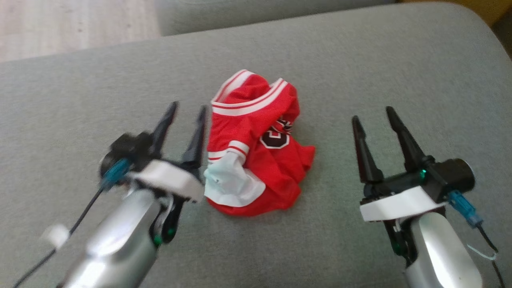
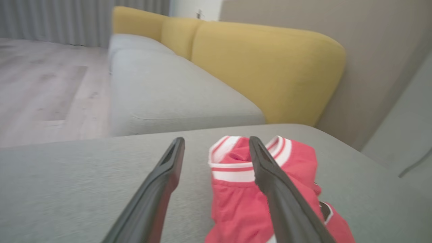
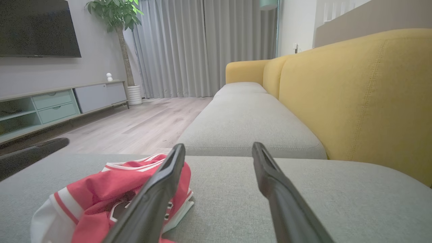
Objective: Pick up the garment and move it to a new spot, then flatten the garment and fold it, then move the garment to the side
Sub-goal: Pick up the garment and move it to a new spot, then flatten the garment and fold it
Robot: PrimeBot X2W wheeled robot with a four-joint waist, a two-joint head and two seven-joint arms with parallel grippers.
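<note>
Crumpled red garment [image 1: 256,148] — on grey cushion [image 1: 380,64]

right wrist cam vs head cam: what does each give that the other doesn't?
Right wrist view: TV, potted plant, curtains, low cabinet. Head view: top-down layout, open left claw right beside the red jersey, silver forearms. Both: the red jersey crumpled on the grey cushion, open right claw, wood floor.
</note>
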